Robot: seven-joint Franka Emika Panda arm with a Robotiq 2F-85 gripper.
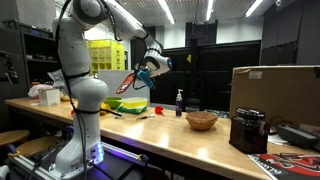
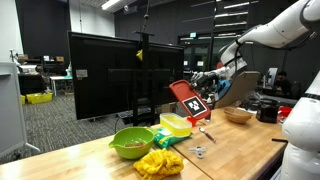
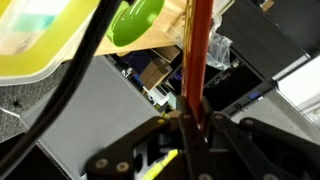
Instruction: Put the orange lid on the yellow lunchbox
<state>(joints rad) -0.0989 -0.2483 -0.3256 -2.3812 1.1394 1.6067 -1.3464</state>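
End effector [image 2: 207, 88]: clamped on the orange lid [image 2: 189, 100], which is steeply tilted and airborne.
Yellow lunchbox [image 2: 176, 124]: at 7 o'clock below the lid, apart, on the tabletop [image 2: 240, 150].

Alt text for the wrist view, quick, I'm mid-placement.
The gripper holds the orange lid edge-on, a thin red vertical strip up the middle of the frame. The yellow lunchbox lies at the upper left, off to the lid's side, with a green bowl next to it and a black cable crossing in front.
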